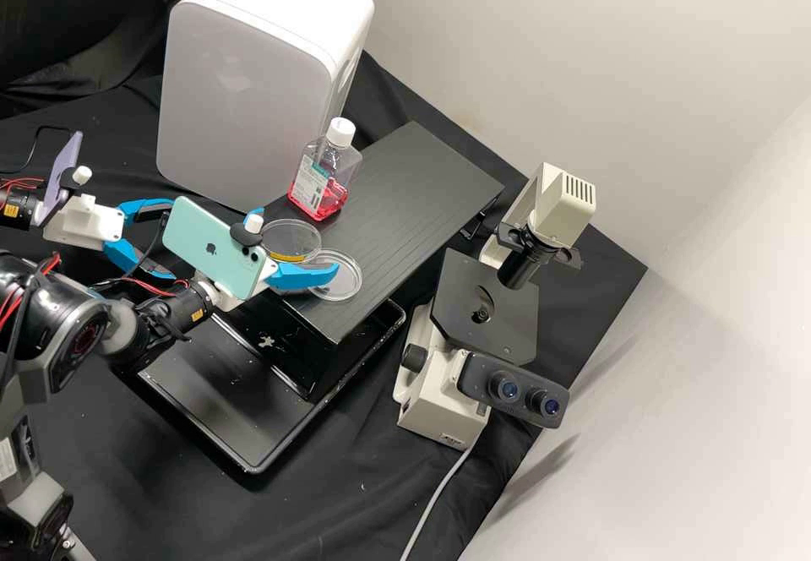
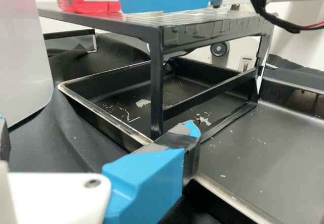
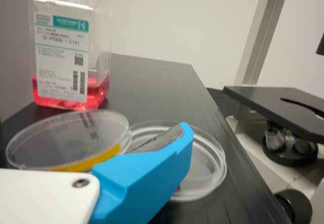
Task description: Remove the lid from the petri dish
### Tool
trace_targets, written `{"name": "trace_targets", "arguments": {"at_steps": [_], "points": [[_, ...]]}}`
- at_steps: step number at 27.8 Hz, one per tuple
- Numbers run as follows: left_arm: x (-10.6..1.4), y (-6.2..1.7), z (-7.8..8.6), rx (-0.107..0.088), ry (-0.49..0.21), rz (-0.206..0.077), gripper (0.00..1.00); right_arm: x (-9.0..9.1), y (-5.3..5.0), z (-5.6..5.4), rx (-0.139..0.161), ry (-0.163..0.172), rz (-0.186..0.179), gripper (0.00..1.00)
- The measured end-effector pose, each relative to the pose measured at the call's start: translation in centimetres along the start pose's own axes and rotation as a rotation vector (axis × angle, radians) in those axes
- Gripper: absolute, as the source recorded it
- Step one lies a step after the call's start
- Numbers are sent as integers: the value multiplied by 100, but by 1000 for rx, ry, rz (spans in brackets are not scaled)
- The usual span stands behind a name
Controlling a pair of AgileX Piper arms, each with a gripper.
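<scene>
We judge the lid (image 3: 208,155) already off: it lies on the shelf (image 1: 422,189) just beside the yellow-edged petri dish (image 3: 61,140). The left claw (image 1: 156,236) gapes empty; whether the right claw (image 1: 308,258) grips anything we cannot say.

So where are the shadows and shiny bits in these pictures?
High view: the microscope throws soft grey shadows on the pale wall beside it. Right wrist view: the label of the bottle shows mirrored on the petri dish top. Left wrist view: light gleams along the tray rim.
</scene>
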Motion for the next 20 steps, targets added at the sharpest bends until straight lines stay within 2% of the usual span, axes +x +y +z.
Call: {"name": "trace_targets", "arguments": {"at_steps": [8,11,13,16,18,20], "points": [[-32,10,9,0,0,1,100,-6,1,2,-5,0,0,100],[-34,24,13,1,-1,5,100,-36,20,14,-21,-9,13,100],[-35,30,15,2,-2,7,100,-78,59,17,-12,-42,58,100],[-37,38,17,2,-3,11,100,-136,115,43,25,-92,129,100],[-37,38,17,2,-3,11,100,-193,152,78,47,-102,153,100],[-37,38,17,2,-3,11,100,-249,190,132,80,-107,160,100]]}}
